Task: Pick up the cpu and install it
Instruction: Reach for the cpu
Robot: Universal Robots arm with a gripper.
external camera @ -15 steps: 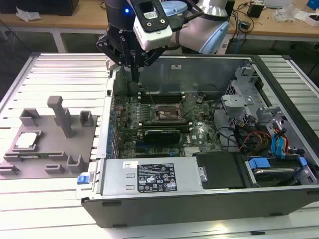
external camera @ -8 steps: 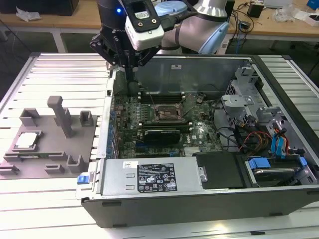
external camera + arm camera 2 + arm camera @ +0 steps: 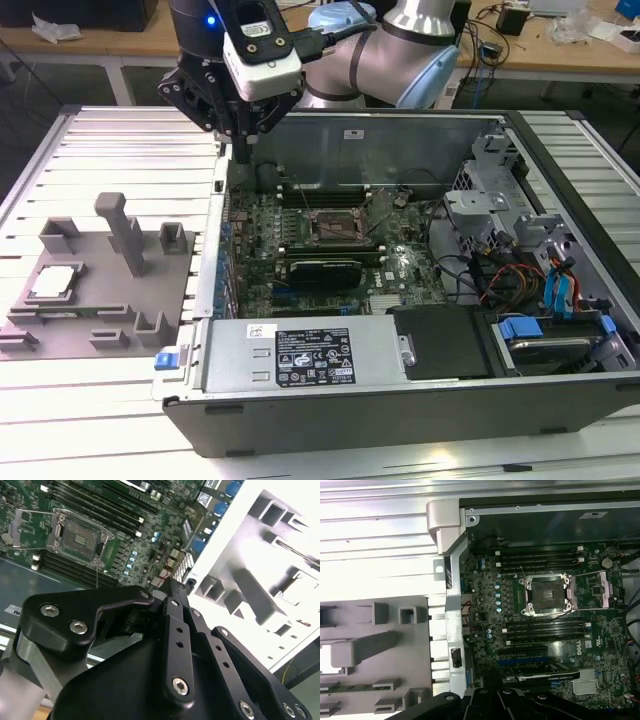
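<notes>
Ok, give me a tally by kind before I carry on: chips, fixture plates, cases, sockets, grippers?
cpu: 1, lying on the fixture plate
grey fixture plate: 1
computer case: 1, lid off
socket: 1, frame open
gripper: 1, jaws shut, holding nothing, above the case's edge
Total: 5

Open computer case [image 3: 400, 410] on a slatted metal table [image 3: 120, 140]; grey fixture plate [image 3: 100, 285] just beside it, at the exterior view's left.
</notes>
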